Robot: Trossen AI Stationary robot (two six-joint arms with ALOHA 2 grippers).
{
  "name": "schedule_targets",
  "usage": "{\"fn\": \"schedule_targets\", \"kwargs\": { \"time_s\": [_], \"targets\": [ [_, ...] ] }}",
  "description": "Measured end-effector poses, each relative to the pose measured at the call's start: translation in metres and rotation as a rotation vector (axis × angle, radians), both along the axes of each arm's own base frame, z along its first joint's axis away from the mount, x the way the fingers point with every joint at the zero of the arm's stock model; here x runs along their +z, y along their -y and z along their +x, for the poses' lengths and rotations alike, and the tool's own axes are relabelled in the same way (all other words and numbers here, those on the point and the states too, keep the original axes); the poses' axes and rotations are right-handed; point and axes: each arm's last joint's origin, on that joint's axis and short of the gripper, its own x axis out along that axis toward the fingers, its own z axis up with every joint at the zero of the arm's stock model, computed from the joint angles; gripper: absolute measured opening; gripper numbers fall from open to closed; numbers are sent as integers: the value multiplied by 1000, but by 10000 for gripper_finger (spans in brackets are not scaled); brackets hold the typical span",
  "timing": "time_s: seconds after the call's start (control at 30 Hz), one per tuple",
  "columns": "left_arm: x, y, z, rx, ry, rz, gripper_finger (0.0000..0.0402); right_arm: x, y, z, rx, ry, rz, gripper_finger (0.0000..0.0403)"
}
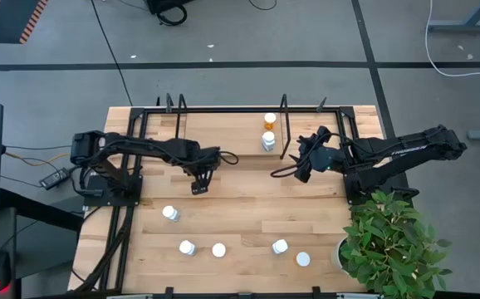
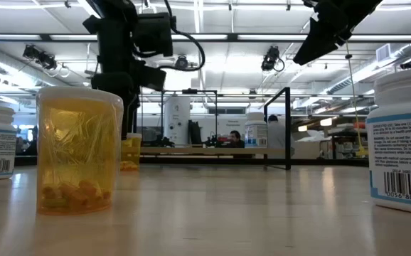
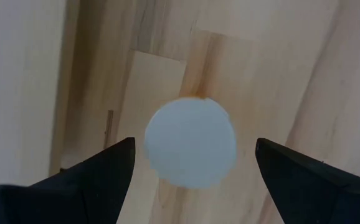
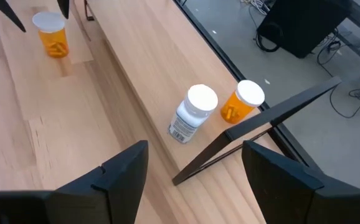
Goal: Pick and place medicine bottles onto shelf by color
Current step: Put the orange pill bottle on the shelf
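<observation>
While its body hides beneath its cap, an orange bottle (image 3: 190, 142) sits below the left gripper's (image 3: 192, 171) spread jaws.

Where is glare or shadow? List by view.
Low view: ceiling strip lights glare behind the translucent orange medicine bottle. High view: even light, faint shadows on the slatted wooden table. Left wrist view: round white bottle cap without glare.

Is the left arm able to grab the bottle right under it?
Probably yes. The left gripper hangs open straight above an orange bottle with a white cap, one finger to each side, and nothing lies between them. It looks free to drop down and close.
</observation>
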Motion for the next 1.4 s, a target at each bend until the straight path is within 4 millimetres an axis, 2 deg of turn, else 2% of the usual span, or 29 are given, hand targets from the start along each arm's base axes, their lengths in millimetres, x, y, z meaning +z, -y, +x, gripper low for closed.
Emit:
{"fn": "schedule_targets", "kwargs": {
  "time_s": [0.37,0.73,0.9,0.97,1.13,1.27,1.4],
  "targets": [
    [-9,-3,3,-7,-25,1,327,0,0,0,-6,1,5,267],
    [-8,-4,6,4,7,4,208,0,0,0,-5,0,5,267],
    [-8,-4,6,5,9,3,208,0,0,0,-5,0,5,267],
    [-7,-4,6,5,8,3,223,0,0,0,-5,0,5,267],
    [14,-6,18,-1,65,12,249,0,0,0,-5,0,5,267],
    [44,-14,33,-36,158,42,224,0,0,0,-5,0,5,267],
    [69,-28,37,-29,195,65,188,-1,0,-1,-11,-7,10,267]
  ]
}}
